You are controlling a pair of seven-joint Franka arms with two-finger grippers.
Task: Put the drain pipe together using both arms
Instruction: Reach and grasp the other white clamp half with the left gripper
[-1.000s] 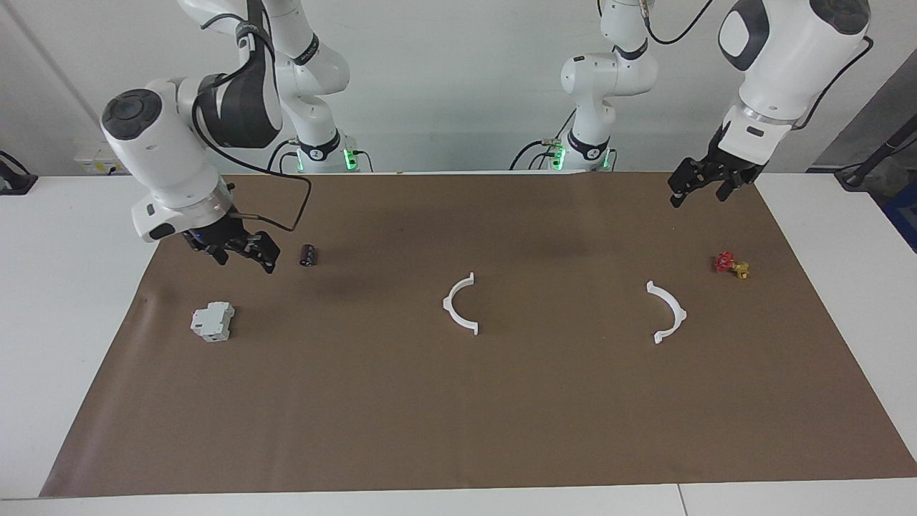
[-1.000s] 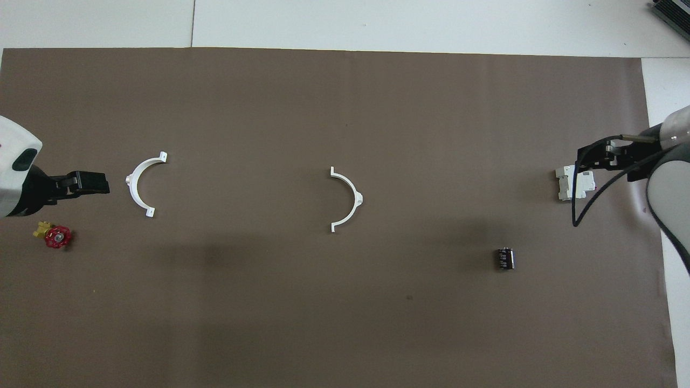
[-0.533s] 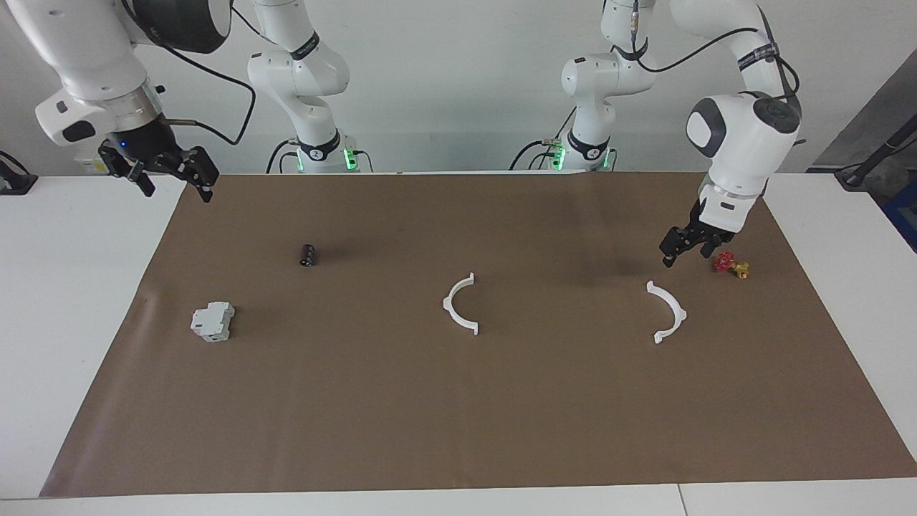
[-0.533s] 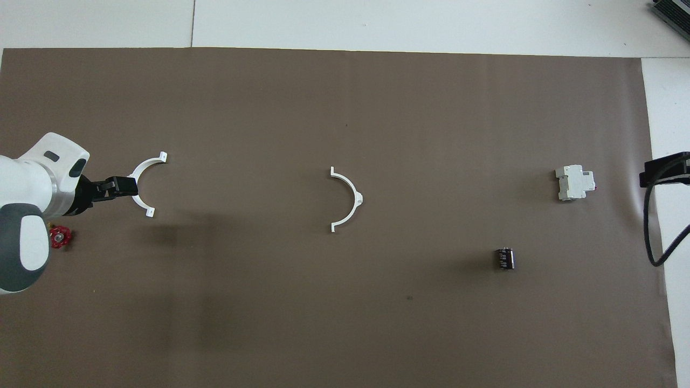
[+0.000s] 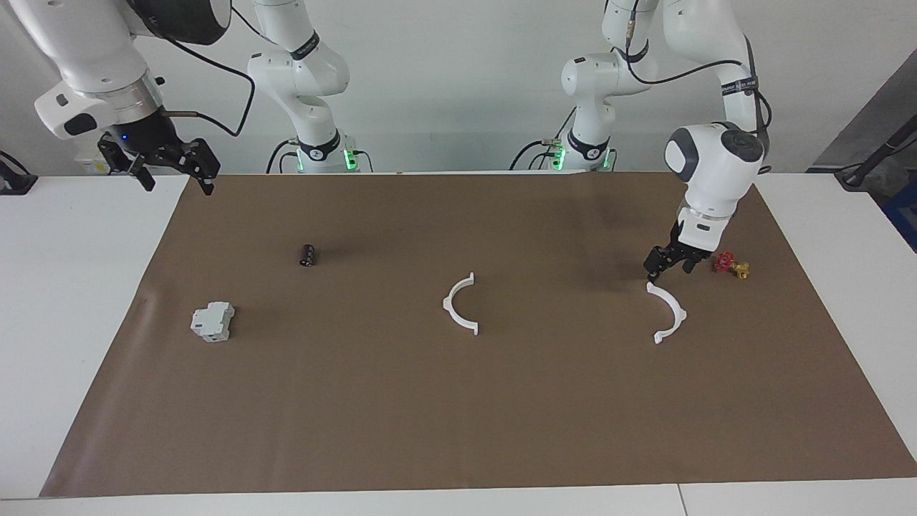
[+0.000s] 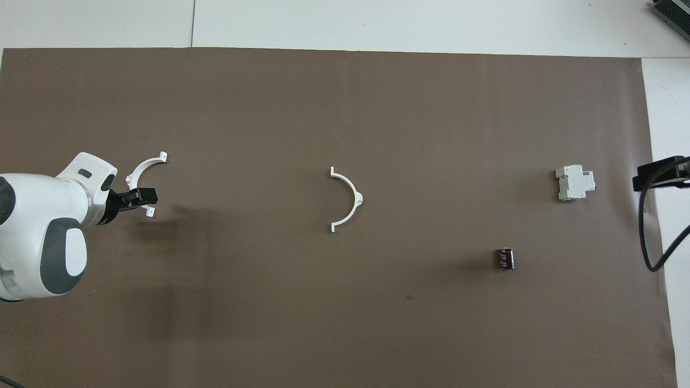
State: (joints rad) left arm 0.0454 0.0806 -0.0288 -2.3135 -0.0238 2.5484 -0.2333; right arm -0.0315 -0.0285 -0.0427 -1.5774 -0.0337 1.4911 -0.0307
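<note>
The two halves of the drain pipe lie well apart on the brown surface (image 5: 458, 430), so nothing is joined yet; one half-ring (image 5: 461, 304) sits mid-surface, the other half-ring (image 5: 668, 312) toward the left arm's end, at its six o'clock in the facing view; the left end effector (image 5: 665, 264) hangs spread just over that second half, gripping nothing; the right end effector (image 5: 172, 163) waits, spread and bare, over the surface's edge; grasping and mating both remain; no writing is readable.
</note>
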